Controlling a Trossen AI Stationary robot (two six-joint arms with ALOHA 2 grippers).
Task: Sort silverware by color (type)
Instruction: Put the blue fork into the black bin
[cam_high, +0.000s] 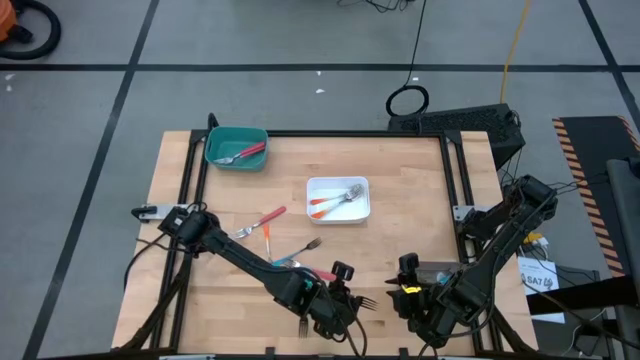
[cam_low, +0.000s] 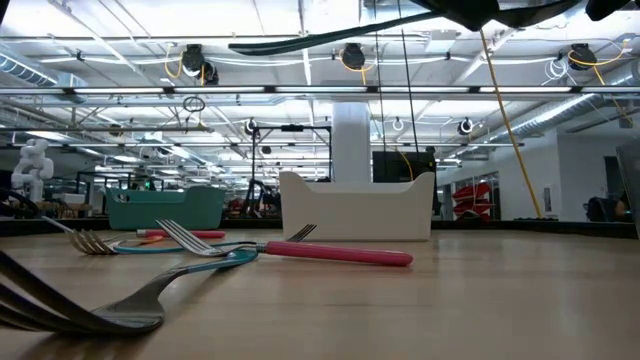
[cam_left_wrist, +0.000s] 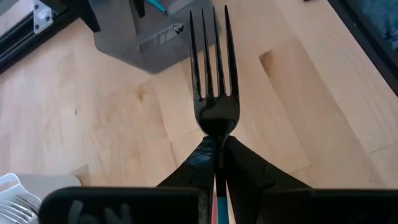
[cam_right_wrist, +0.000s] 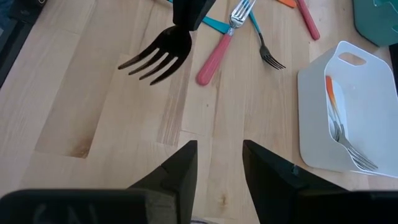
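Left gripper (cam_high: 345, 303), near the table's front edge, is clamped tight on the handle of a dark-looking metal fork (cam_left_wrist: 213, 68), its tines (cam_high: 368, 299) pointing toward the right arm (the handle's colour is mostly hidden between the fingers (cam_left_wrist: 249, 171)). Farther left and back on the pale wooden table (cam_high: 420, 210), a teal rectangular tray (cam_high: 236, 147) holds a red-handled fork (cam_high: 250, 152). Between tray and gripper lie loose forks: an orange-handled one (cam_high: 266, 217), a teal-handled one (cam_high: 292, 258) and a pink-handled one (cam_right_wrist: 217, 55). Mid-table, a white rectangular tray (cam_high: 338, 199) carries orange-handled forks (cam_high: 330, 203). Right gripper (cam_high: 412, 298) hovers well above the table beside the left one, its fingers (cam_right_wrist: 181, 168) parted and holding nothing.
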